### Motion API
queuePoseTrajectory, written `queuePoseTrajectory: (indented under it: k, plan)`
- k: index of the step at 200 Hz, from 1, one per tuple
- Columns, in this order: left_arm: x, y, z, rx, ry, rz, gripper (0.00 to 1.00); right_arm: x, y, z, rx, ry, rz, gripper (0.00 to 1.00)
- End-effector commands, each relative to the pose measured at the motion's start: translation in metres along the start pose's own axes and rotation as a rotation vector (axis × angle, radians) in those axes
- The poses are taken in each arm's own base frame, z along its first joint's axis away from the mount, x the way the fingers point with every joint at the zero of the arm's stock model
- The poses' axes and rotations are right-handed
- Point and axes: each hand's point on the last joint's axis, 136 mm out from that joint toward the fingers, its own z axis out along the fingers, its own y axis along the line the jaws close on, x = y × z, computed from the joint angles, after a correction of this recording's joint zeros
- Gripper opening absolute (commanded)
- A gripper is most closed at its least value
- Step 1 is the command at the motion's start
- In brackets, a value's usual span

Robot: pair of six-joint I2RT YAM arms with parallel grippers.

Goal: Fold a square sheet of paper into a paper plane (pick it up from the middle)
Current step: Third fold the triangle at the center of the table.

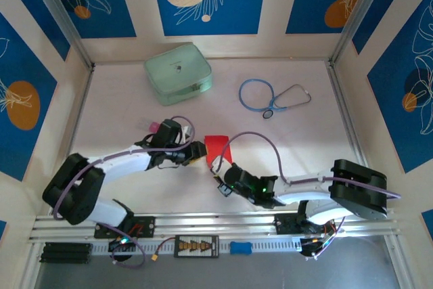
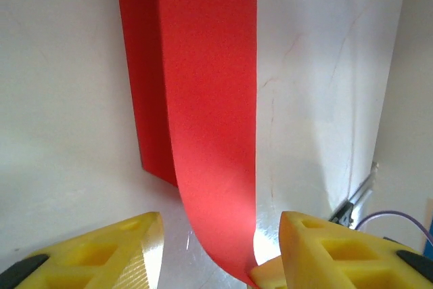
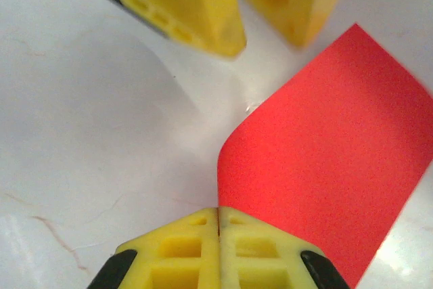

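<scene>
White table (image 1: 122, 106), curled red sheet (image 1: 217, 145)

Bright red square sheet of paper (image 1: 218, 145), pale mint-green case (image 1: 178, 72), blue stethoscope (image 1: 269, 113), white faintly veined table (image 1: 122, 113), blue wall panels (image 1: 237, 5) with white leaves, orange and cream discs

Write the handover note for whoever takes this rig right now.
Left tool: open, nothing between its fingers.
Right tool: shut, apparently pinching an edge of the square sheet of paper.
Sheet: mid-table, between the two tools, one part lying flat and one part curled upward.
Done: an edge is lifted and a first fold seems begun.
Left: press that crease, then make every further fold. There is no plane shape yet.
</scene>
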Motion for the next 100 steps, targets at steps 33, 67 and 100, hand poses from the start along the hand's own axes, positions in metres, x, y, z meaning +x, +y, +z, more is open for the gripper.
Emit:
queuePoseTrajectory:
  k: [33, 67, 100]
  plan:
    - [-0.033, -0.026, -0.022, -0.044, -0.052, 0.159, 0.34, -0.011, 0.01, -0.005, -0.331, 0.113, 0.431, 0.0]
    - [-0.048, -0.041, -0.012, -0.021, -0.019, 0.213, 0.23, -0.016, 0.004, -0.003, -0.391, 0.134, 0.561, 0.0]
    - [-0.052, -0.049, 0.006, 0.023, 0.038, 0.225, 0.18, -0.016, 0.007, 0.001, -0.439, 0.159, 0.653, 0.0]
